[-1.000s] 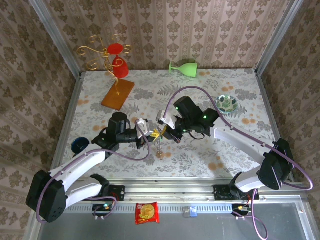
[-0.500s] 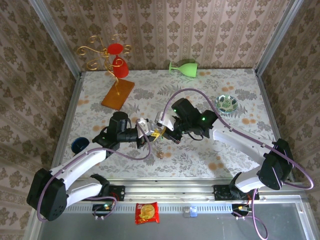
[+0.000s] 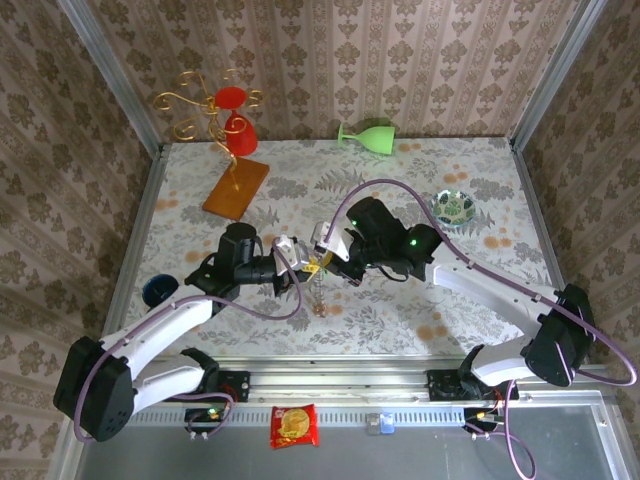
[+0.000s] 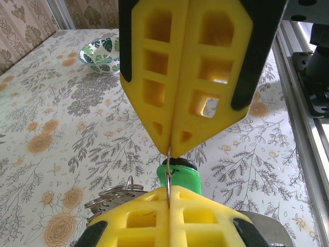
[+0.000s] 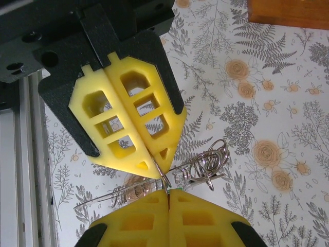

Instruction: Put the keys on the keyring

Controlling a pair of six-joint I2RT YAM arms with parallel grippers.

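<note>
left gripper (image 4: pixel 168 191) and right gripper (image 5: pixel 168 194) meet tip to tip, both clamped shut on thin keyring (image 4: pixel 167 174) wire. green key (image 4: pixel 183 175) just behind pinch. judged: wire light, springy, slippery; grip wire close beside key, not key head.

Top view: high behind the arm bases, looking down on the table (image 3: pixel 480 290).
Left wrist view: very close, facing the right gripper (image 4: pixel 169 148) head-on.
Right wrist view: very close, looking down at the left gripper (image 5: pixel 158 172).
Shared: the meeting gripper tips above the table.
</note>
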